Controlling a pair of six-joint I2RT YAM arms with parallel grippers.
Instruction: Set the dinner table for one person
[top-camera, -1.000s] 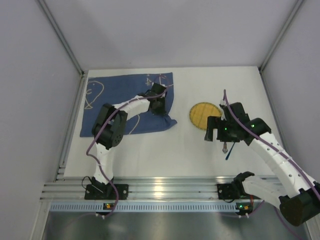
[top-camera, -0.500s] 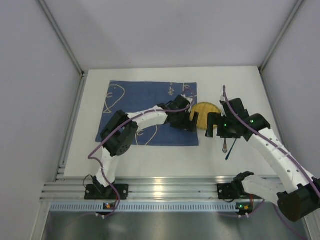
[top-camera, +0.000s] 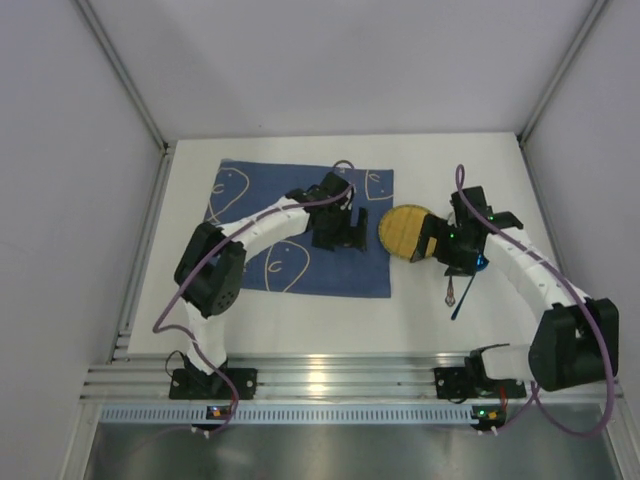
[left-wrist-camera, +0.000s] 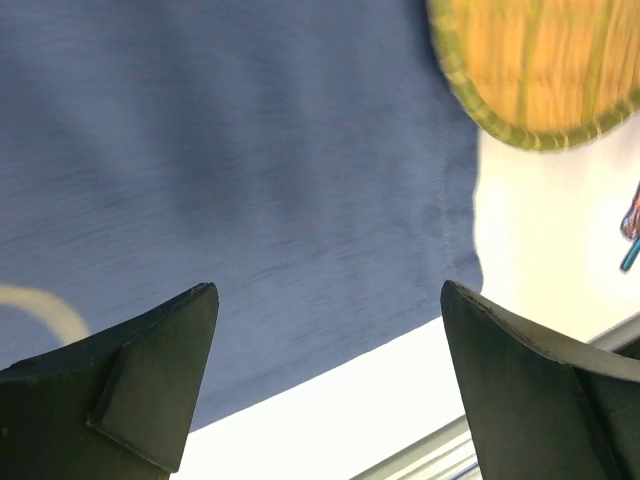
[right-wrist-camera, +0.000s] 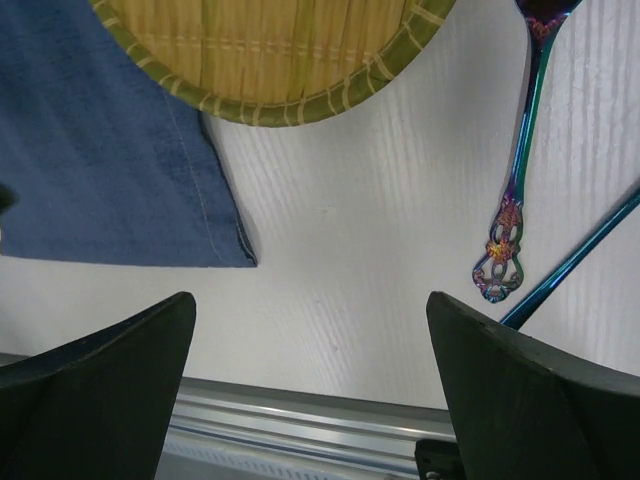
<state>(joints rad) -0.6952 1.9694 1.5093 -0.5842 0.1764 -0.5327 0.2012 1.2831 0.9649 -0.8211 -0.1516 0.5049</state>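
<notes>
The white dinner table (top-camera: 300, 322) carries a blue patterned mat (top-camera: 290, 225) lying flat, its right edge next to a round yellow woven plate (top-camera: 403, 230). My left gripper (top-camera: 340, 236) hovers open over the mat's right part. Below its spread fingers, the left wrist view shows the mat (left-wrist-camera: 250, 170) and bare table. My right gripper (top-camera: 447, 254) stands open just right of the plate with nothing in it. An iridescent spoon (right-wrist-camera: 516, 195) and a thin blue spoon (right-wrist-camera: 577, 258) lie on the table beside the plate (right-wrist-camera: 270, 50).
A metal rail (top-camera: 320, 380) runs along the table's near edge, with both arm bases on it. Grey walls close the back and both sides. The two spoons lie between the right gripper and the rail.
The left gripper pulled the mat rightward and spread it flat beside the plate, then let go and opened. The right gripper moved lower and turned.
</notes>
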